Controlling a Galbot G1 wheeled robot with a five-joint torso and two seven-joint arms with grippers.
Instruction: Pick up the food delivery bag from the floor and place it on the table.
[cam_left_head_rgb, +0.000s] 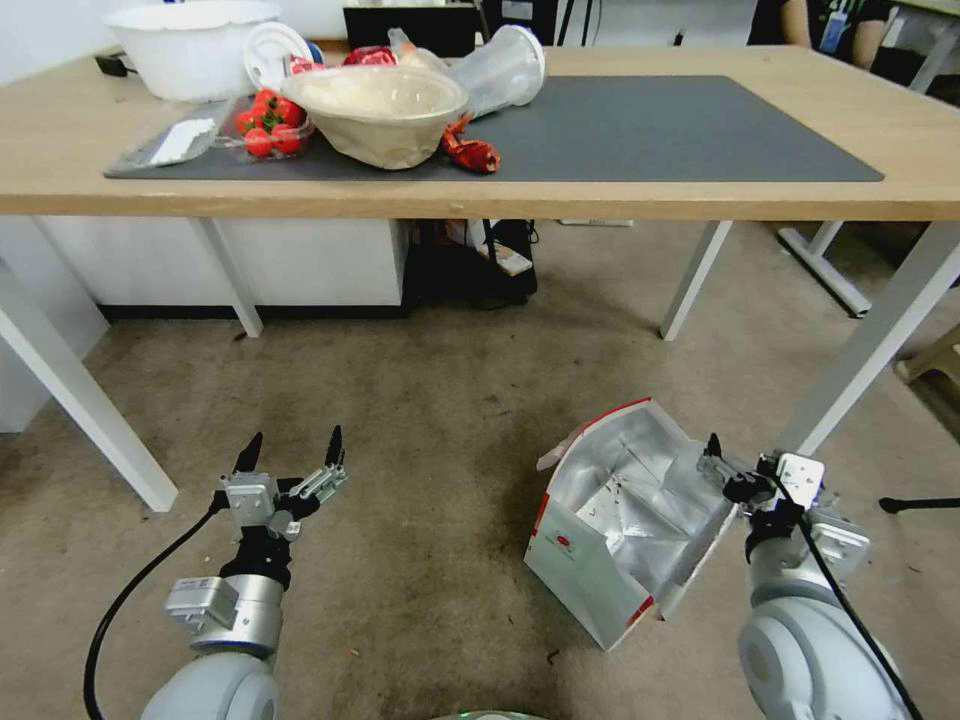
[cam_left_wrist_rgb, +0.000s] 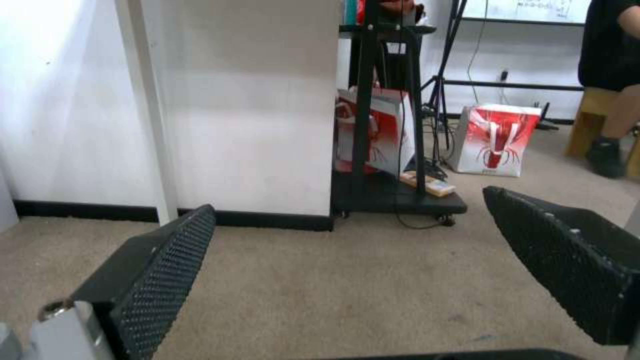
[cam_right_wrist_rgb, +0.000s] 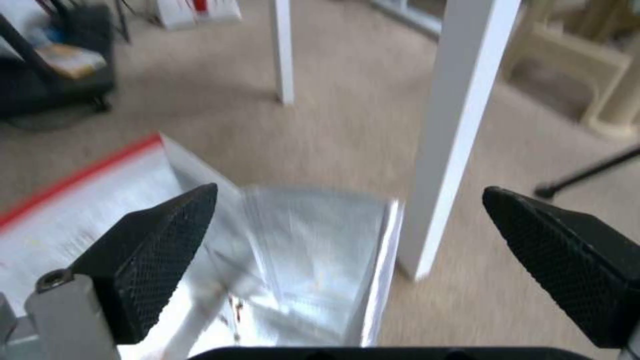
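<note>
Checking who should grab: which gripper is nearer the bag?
Right. The right gripper hangs open over the far side edge of the bag, above its foil lining. The left gripper is open over bare floor, well off to the bag's left.

No legible text, number or brand name in any view. The large boxy white bag with silver foil lining (cam_left_head_rgb: 620, 520), lower right of the head view, carries a small round red logo on its white front panel; its characters cannot be made out. Two white-and-red paper bags (cam_left_wrist_rgb: 497, 140), upper centre-right of the left wrist view, bear a red graphic, no readable lettering.
</note>
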